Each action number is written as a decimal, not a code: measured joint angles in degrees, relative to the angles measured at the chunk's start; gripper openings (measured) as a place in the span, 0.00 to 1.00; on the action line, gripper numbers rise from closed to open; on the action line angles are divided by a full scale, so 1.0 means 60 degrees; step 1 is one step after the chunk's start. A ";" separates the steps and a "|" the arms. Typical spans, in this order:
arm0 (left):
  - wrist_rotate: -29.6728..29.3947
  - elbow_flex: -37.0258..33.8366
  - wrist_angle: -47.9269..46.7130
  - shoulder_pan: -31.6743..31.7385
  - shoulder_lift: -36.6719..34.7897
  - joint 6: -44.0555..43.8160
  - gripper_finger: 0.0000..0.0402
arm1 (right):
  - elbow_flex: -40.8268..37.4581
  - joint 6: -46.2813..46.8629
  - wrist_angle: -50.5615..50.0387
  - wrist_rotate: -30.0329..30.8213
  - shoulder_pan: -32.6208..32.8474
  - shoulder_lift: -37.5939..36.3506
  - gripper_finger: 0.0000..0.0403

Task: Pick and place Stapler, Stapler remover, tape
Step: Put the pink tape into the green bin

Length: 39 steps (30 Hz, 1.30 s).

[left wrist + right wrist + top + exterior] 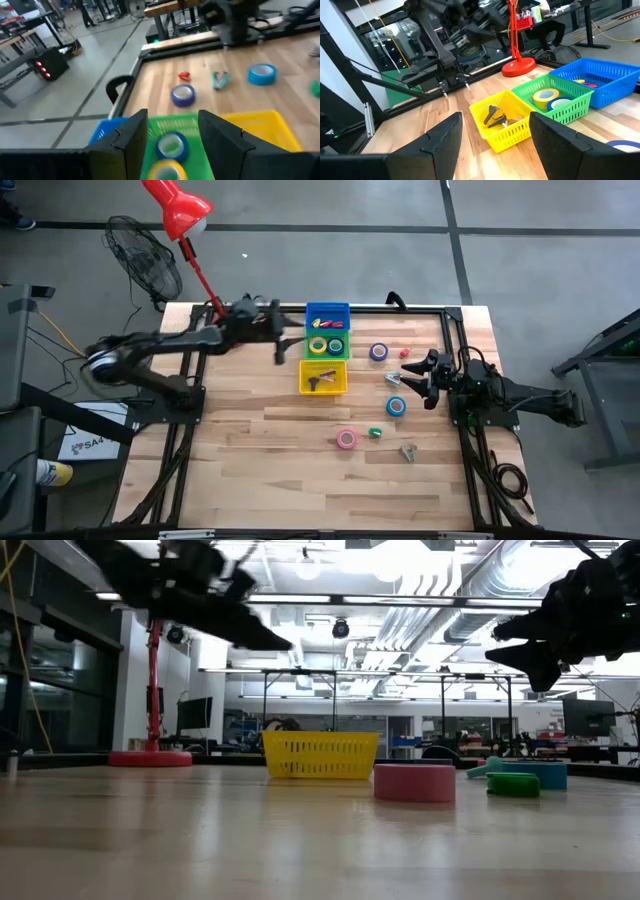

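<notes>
I'm seeing the table (300, 470) carrying 3 baskets: blue (327, 311), green (327, 344) holding 2 tape rolls (318, 346), yellow (323, 377). My left gripper (283, 345) is hovering open beside green; my right gripper (411, 375) is hanging open over loose rolls (346, 439).

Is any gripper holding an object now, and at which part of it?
Nothing is held. The left gripper is open and empty above the green basket. The right gripper is open and empty too, raised above the table.
</notes>
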 joint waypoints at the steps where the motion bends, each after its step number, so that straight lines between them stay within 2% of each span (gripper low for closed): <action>1: 0.0017 -0.0441 -0.0078 0.0085 -0.0504 -0.0021 0.43 | 0.0000 0.0000 0.0004 0.0000 -0.0001 0.0000 0.55; 7: -0.0167 -0.2228 -0.0945 0.0331 -0.3512 -0.0083 0.43 | 0.0000 0.0000 0.0015 0.0000 -0.0001 0.0000 0.55; 9: -0.0546 -0.2548 -0.1260 0.0300 -0.4444 -0.0172 0.43 | 0.0000 0.0000 0.0015 0.0000 -0.0003 0.0000 0.55; 16: -0.1566 -0.3837 -0.0901 0.0177 -0.6362 -0.1267 0.43 | 0.0000 0.0000 0.0005 0.0000 -0.0001 0.0000 0.55; 21: -0.1994 -0.4943 0.0013 0.0177 -0.7048 -0.2260 0.43 | 0.0000 0.0000 0.0008 0.0000 -0.0002 0.0000 0.55; 27: -0.1916 -0.5622 0.0659 0.0173 -0.7330 -0.2391 0.43 | 0.0000 0.0000 0.0011 -0.0002 0.0000 0.0000 0.55; 31: -0.1719 -0.6005 0.0777 0.0173 -0.7377 -0.2600 0.43 | 0.0000 -0.0001 0.0011 0.0000 -0.0003 0.0000 0.55; 35: -0.1183 -0.6415 0.1541 0.0169 -0.7651 -0.3089 0.43 | 0.0000 0.0000 0.0011 0.0000 0.0000 0.0000 0.55; 39: -0.0837 -0.6423 0.1300 0.0169 -0.7998 -0.3154 0.43 | 0.0000 0.0000 0.0011 -0.0001 0.0000 0.0000 0.55</action>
